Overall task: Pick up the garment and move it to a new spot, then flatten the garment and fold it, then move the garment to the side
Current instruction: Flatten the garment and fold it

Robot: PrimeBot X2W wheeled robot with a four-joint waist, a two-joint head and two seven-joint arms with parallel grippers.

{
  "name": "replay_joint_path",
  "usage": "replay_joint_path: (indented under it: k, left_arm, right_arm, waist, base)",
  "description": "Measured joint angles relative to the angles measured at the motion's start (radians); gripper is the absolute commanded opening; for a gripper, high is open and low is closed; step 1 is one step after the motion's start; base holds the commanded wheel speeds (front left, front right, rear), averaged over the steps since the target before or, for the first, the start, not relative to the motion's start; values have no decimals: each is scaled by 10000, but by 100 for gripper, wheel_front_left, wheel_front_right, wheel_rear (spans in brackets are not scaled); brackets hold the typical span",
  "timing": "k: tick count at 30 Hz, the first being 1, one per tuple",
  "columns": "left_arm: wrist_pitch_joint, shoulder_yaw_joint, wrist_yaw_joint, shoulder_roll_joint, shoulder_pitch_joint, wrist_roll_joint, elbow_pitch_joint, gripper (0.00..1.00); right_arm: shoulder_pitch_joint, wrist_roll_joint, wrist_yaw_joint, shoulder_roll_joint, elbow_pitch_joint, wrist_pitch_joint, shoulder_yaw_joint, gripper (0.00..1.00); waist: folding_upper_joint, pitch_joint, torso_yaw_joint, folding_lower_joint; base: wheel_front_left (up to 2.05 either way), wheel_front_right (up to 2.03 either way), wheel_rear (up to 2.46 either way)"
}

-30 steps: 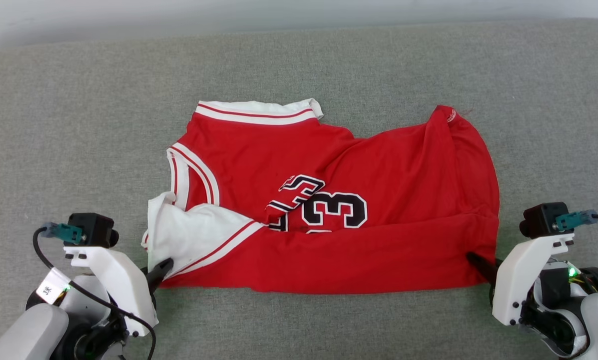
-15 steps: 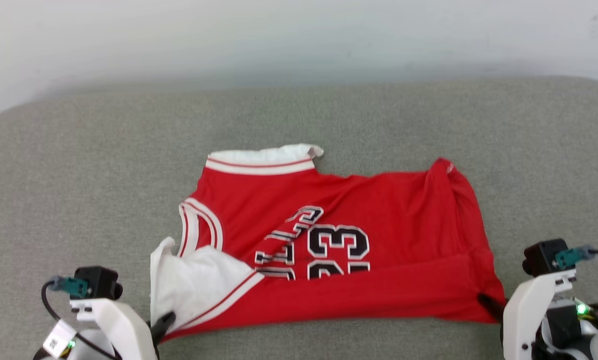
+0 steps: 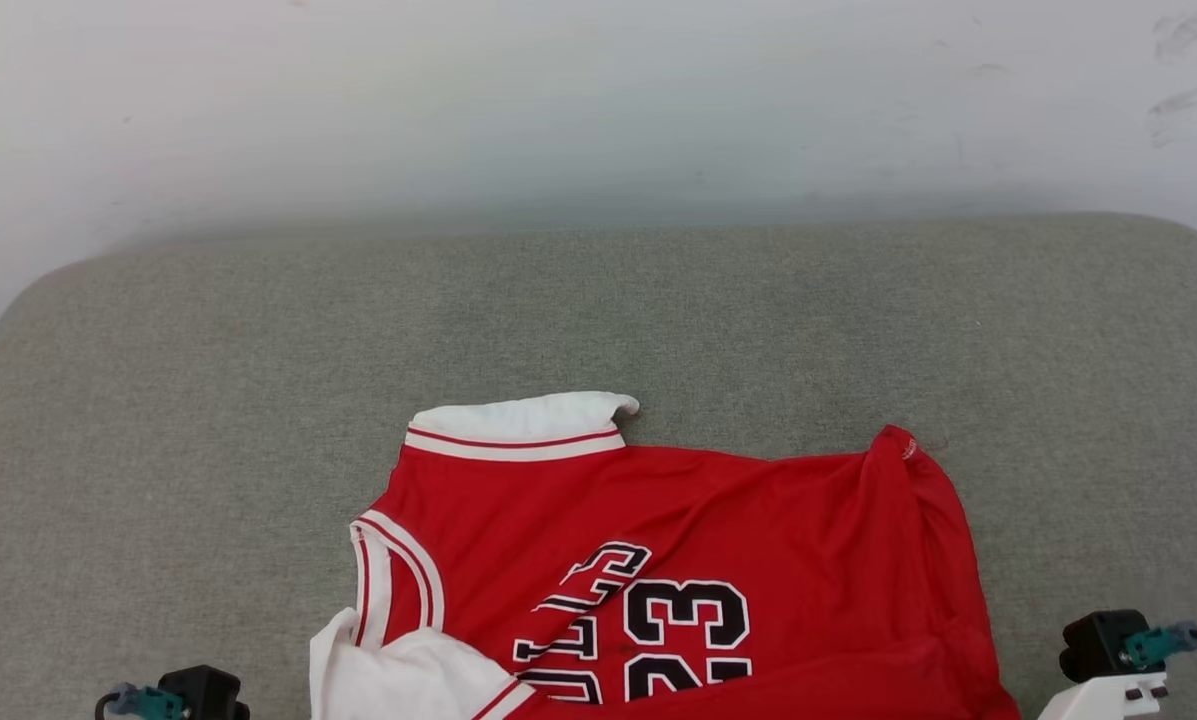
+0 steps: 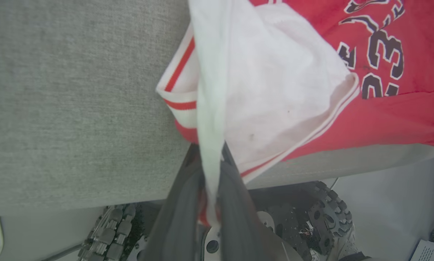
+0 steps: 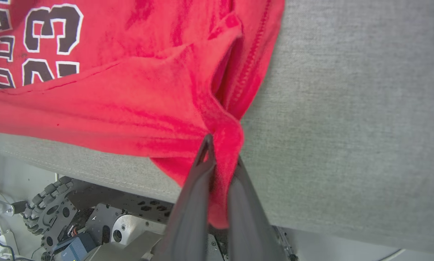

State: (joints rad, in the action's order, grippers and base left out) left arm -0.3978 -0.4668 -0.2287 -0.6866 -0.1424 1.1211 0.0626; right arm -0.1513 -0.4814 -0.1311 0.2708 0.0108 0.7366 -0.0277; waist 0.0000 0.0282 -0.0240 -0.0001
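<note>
The garment (image 3: 678, 540), a red jersey with white striped trim and black "23" lettering, lies on the grey cushion (image 3: 598, 320), and its near part runs off the bottom of the head view. In the left wrist view my left gripper (image 4: 211, 152) is shut on the garment's white sleeve (image 4: 275, 83). In the right wrist view my right gripper (image 5: 223, 148) is shut on a bunched red corner of the garment (image 5: 129, 101). Both held corners sit at the cushion's near edge.
A pale wall (image 3: 598, 100) rises behind the cushion's far edge. Bare grey cushion lies left, right and beyond the garment. Below the near edge the wrist views show my base's wheels (image 4: 329, 217) (image 5: 46, 214) and the floor.
The head camera has tilted up, so the garment and both arms have sunk toward the bottom. The garment's near edge has been drawn toward me and more lettering shows. Both grips hold.
</note>
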Motion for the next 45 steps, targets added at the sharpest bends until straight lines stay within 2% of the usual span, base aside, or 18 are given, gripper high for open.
replay_joint_path:
  k: [1, 2, 3, 4, 12, 17, 21, 27, 31, 36, 41, 45]
  left_arm:
    - [115, -8, 36, 111, 12, -13, -100, 0]
    - [155, -36, 90, 201, 58, -25, -230, 0]
    - [209, -81, 161, 265, 132, -84, -366, 42]
    - [314, -84, 180, 349, 242, -165, -458, 100]
    - [1081, -25, 276, 508, 1285, -934, -953, 100]
    - [2184, 194, 263, 642, 2034, -1726, -920, 100]
    - [3127, 253, 433, 840, 2778, -2360, -938, 100]
    - [4360, 297, 698, 1244, 4166, -3202, -1166, 100]
    - [4709, 213, 945, 1459, 5149, -3555, -1532, 100]
    - [3919, -107, 1618, 1390, 6404, -3567, -2144, 100]
    - [1839, -606, 2545, 890, 7379, -3089, -2671, 100]
    - [77, -955, 2966, 468, 8030, -2663, -2936, 100]
  right_arm:
    - [-41, 2, 0, -111, 59, -138, 59, 23]
    - [-74, 2, 0, -221, 117, -284, 115, 100]
    - [-119, 25, 0, -301, 169, -476, 142, 100]
    - [-149, 111, 0, -364, 211, -744, 146, 100]
    - [-49, 610, 0, -859, 125, -4075, 403, 100]
    - [433, 1187, 0, -1189, -54, -5787, 750, 100]
    - [857, 1565, 0, -1398, -238, -6472, 807, 100]
    - [1590, 1848, 0, -1563, -788, -6836, 761, 100]
    - [2080, 1952, 0, -1641, -997, -6913, 648, 100]
    - [2534, 2042, 2, -1676, -1087, -6924, 477, 100]
    - [2754, 2044, 2, -1751, -984, -6957, 382, 100]
    - [2780, 2038, 2, -1871, -861, -7024, 353, 100]
  waist:
    - [0, 11, -10, 0]
    - [0, 21, -11, 0]
    - [0, 32, -7, 0]
    - [0, 48, -4, 0]
    - [0, 130, -67, 0]
    - [0, 244, -184, 1]
    - [0, 480, -288, 0]
    - [0, 1170, -474, 1]
    - [0, 1786, -634, 1]
    - [0, 2542, -904, 2]
    - [0, 3112, -1253, 3]
    - [0, 3472, -1489, 3]
  base:
    - [0, 0, 0]
    - [0, 0, 0]
    - [0, 0, 0]
    - [0, 0, 0]
    - [0, 0, 0]
    - [0, 0, 0]
    - [0, 0, 0]
    - [0, 0, 0]
    - [0, 0, 0]
    - [0, 0, 0]
    - [0, 0, 0]
    - [0, 0, 0]
